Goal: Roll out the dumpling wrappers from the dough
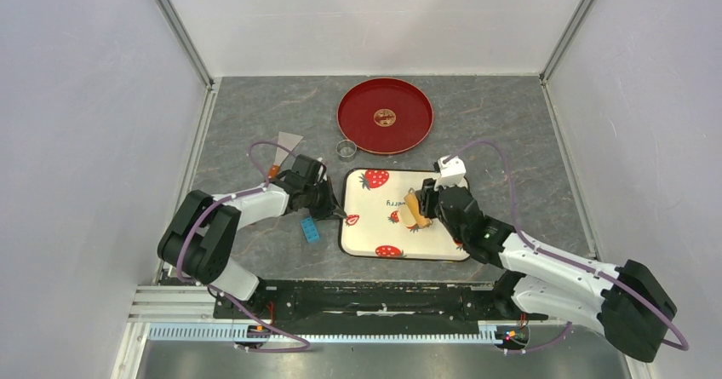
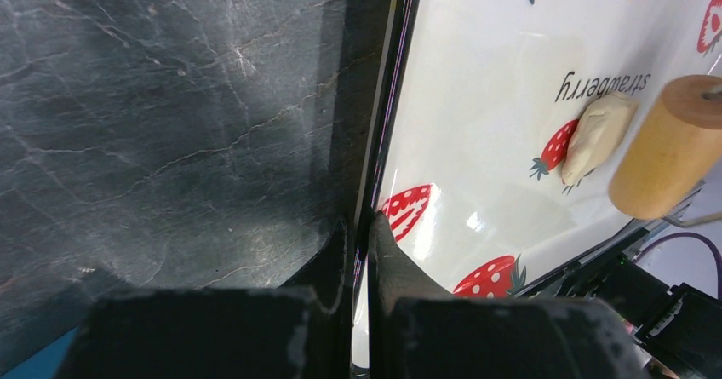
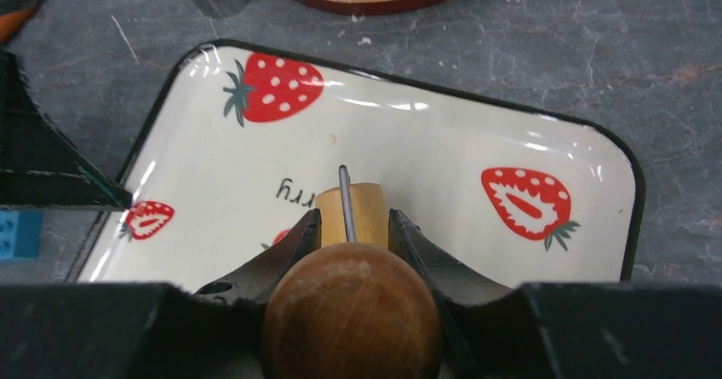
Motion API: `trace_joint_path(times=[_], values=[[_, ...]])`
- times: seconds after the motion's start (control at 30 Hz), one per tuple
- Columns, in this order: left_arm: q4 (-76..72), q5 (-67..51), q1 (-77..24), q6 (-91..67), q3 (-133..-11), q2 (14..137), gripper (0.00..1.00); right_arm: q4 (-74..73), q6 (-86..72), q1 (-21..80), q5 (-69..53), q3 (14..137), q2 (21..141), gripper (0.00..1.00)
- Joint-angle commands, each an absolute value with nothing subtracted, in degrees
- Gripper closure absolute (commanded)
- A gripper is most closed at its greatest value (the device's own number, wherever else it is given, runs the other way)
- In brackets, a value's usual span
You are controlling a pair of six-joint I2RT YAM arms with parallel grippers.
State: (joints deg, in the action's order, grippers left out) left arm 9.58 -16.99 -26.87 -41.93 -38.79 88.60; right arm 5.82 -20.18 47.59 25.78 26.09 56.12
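Grey, stone-patterned worktop (image 1: 511,140) fills the top view, with plain white walls around it. At the centre of the frame lies the strawberry tray (image 1: 375,204). The left end effector (image 2: 362,234) is closed almost fully on the left rim of this tray, I judge to keep it from sliding while the dough is pressed. The right end effector (image 3: 353,226) is clamped around the handle of the wooden rolling pin (image 2: 668,145). Its roller sits just beside the dough (image 2: 598,132), seemingly touching it. This dough is a thick pale lump, not yet flattened, near the printed word in the tray's middle.

Higher in the frame, a small disc (image 1: 385,117) sits at the centre of the red round tray (image 1: 362,106). It is a gold emblem decorating the tray, not a dumpling wrapper. A metal ring (image 1: 346,149) stands just beside that tray, probably for cutting.
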Motion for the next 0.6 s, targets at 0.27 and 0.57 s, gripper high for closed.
trace_joint_path(times=[0.27, 0.57], values=[[15.34, -7.59, -25.54, -40.81, -33.99, 94.27, 0.98, 22.82, -22.30, 50.28, 30.88, 16.81, 63.76, 1.00], [14.25, -8.31, -24.96, -41.00, -33.27, 94.22, 0.98, 14.16, -20.57, 51.33, 36.43, 24.97, 59.59, 1.00]])
